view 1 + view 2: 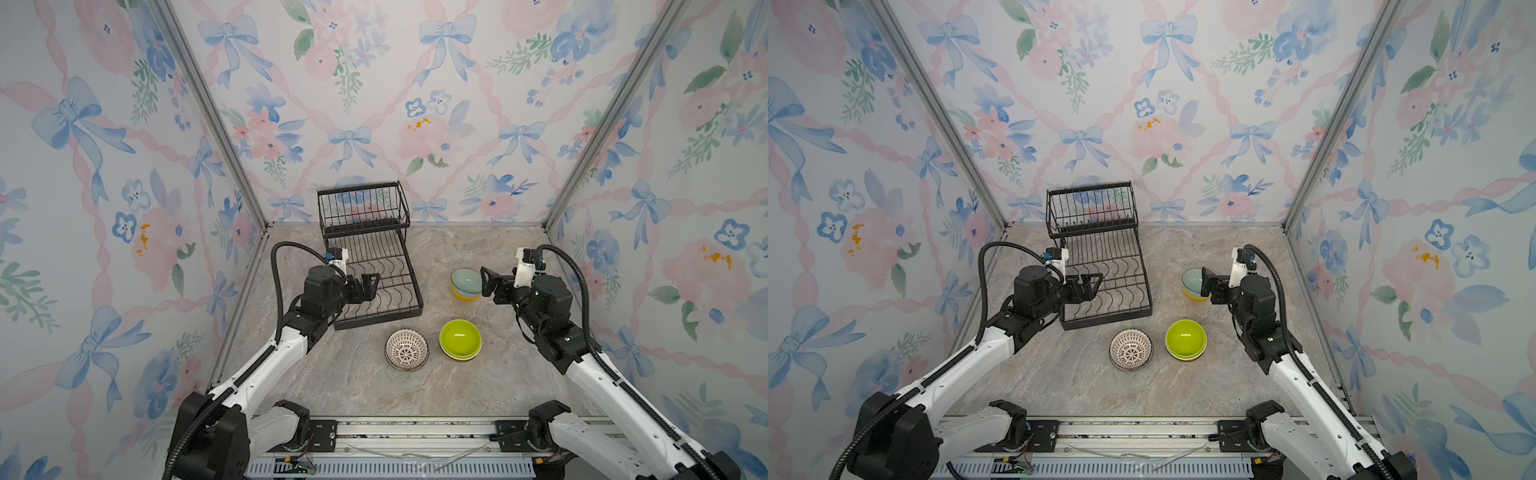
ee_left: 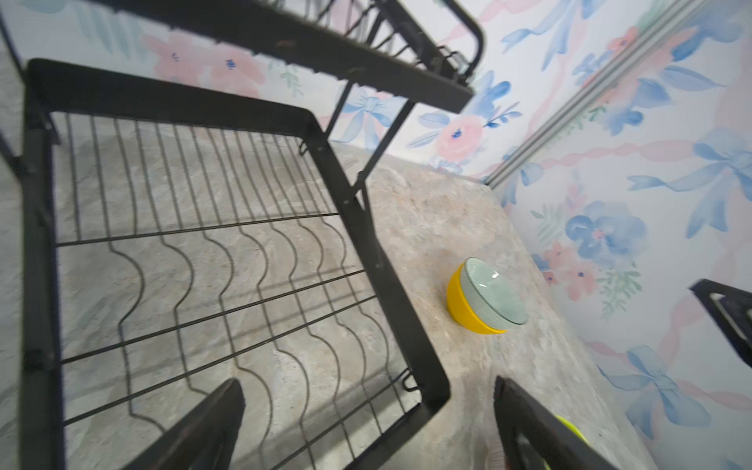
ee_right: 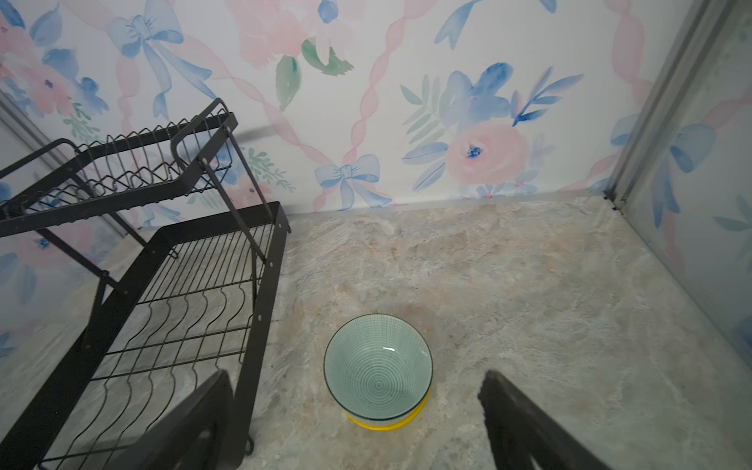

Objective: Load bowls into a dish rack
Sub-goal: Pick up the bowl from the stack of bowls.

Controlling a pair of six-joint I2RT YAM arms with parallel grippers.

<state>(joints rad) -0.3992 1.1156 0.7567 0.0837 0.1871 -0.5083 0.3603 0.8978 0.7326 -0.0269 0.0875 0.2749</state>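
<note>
The bowls stand in three stacks on the table, and none is in the dish rack yet; both its tiers are empty. I think they are nested to save place, so each must be lifted off alone.

The right gripper is spread wide and holds nothing. Just in front of its fingertips is the pale teal bowl, sitting inside the yellow bowl.

The left gripper is also spread wide and empty. It hangs over the lower tray, perhaps to receive or to steady a bowl.

Behind the right gripper, toward the robot base, is the lime green bowl, on top of at least two others. Between the two grippers, also toward the base, is the lattice bowl, on top of at least one more. The exact total I cannot tell.
</note>
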